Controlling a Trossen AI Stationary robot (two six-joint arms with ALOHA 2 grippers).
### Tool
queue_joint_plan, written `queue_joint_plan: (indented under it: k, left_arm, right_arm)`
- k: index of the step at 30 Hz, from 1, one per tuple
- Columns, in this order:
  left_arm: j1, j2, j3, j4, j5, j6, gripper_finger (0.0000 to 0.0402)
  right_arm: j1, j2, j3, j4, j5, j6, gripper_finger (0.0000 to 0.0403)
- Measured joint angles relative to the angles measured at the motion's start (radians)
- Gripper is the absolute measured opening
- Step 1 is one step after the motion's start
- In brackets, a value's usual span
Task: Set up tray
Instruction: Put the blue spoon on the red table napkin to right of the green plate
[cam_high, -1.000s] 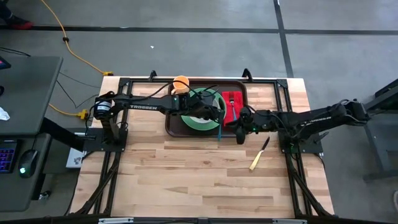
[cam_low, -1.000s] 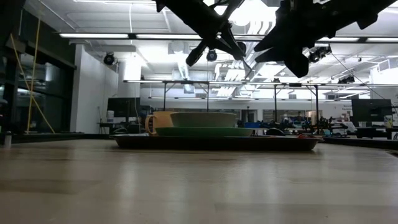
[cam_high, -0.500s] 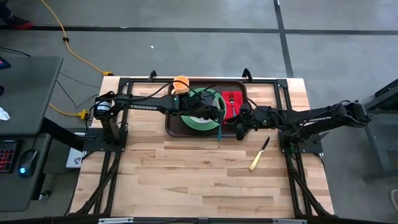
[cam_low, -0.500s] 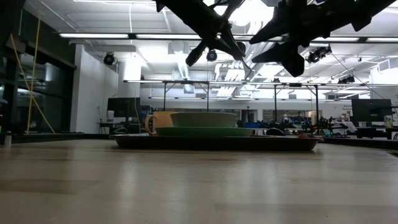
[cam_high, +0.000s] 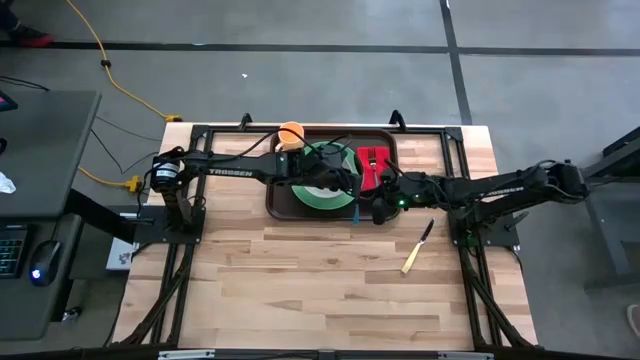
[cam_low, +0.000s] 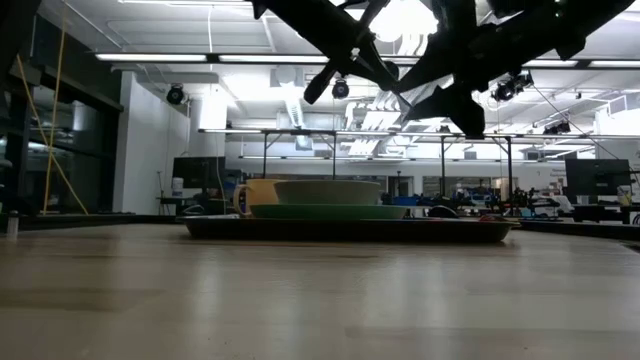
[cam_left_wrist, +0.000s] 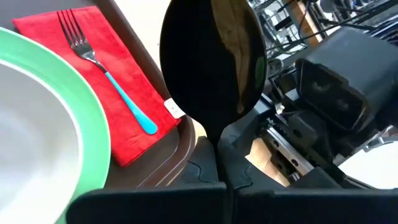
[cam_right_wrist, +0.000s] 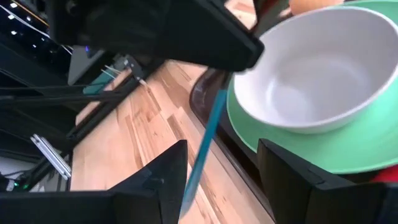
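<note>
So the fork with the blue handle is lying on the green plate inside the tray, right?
Not quite. The left wrist view shows the fork lying on the red napkin, beside the green plate, not on it. The napkin and plate do sit inside the tray.

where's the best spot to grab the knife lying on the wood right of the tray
Take the knife by its pale handle, the end farther from the tray. It lies flat and diagonal on bare wood with nothing touching it, so come straight down from above, closing across the handle's width.
</note>
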Motion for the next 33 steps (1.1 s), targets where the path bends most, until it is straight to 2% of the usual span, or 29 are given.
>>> queue_joint_plan:
  k: [8, 20, 33]
  left_arm:
    - [0.000, 0.000, 0.000, -0.005, 0.000, 0.008, 0.0010]
    - [0.000, 0.000, 0.000, 0.002, 0.001, 0.008, 0.0010]
    - [0.001, 0.000, 0.000, 0.018, -0.004, 0.008, 0.0008]
  right_arm:
    - [0.000, 0.025, 0.000, 0.045, 0.023, 0.006, 0.0169]
    - [0.000, 0.025, 0.000, 0.040, 0.045, 0.024, 0.0125]
    - [0.000, 0.024, 0.000, 0.031, 0.080, 0.035, 0.0123]
